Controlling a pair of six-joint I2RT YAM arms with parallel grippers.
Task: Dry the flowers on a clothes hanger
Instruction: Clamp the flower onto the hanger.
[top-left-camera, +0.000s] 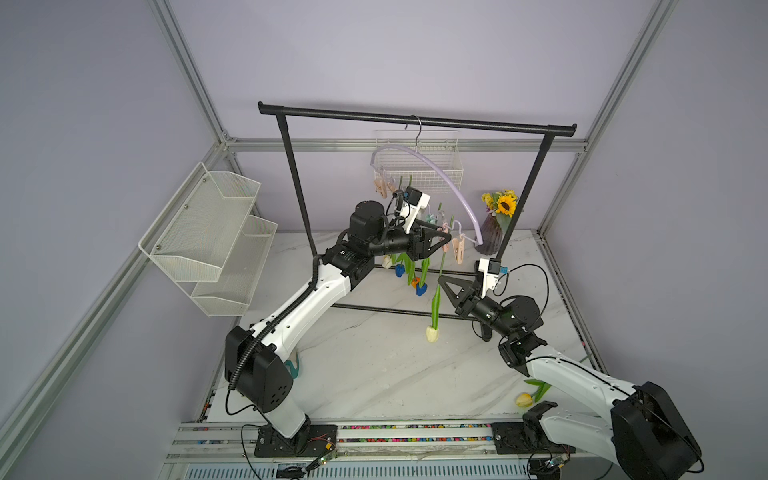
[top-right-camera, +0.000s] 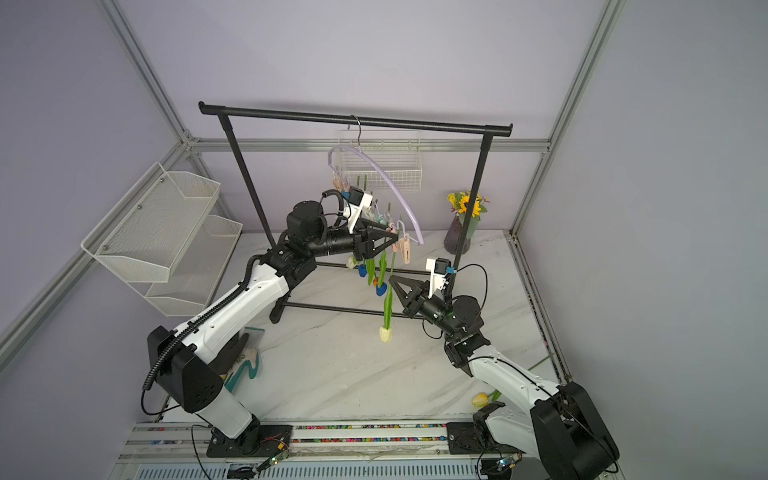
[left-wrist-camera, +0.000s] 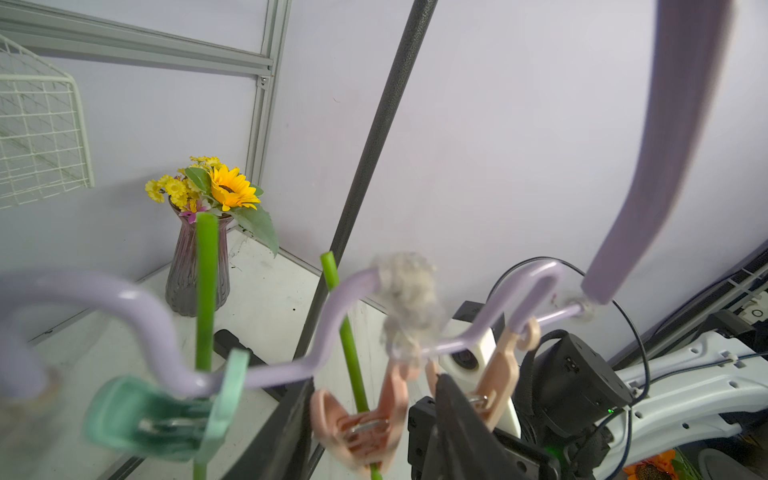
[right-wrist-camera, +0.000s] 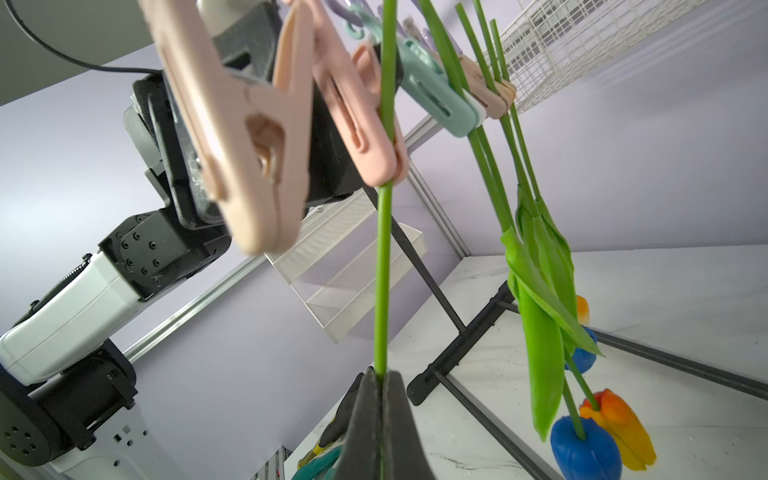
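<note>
right wrist view: right gripper (right-wrist-camera: 380, 380) pinched shut on tulip stem (right-wrist-camera: 383, 270), steadying it head-down while pink peg (right-wrist-camera: 374, 137) on hanger (left-wrist-camera: 669, 158) bit it. left gripper (top-left-camera: 446, 239), jaws apart astride that peg, likely so it could clamp.

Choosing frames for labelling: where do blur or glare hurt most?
Left wrist view: mint clothespin and lilac hanger smeared, sunflower vase sharp. Right wrist view: nearest peach clothespin soft, green stem and blue tulip crisp. Both top views: evenly lit, no glare on the table.
</note>
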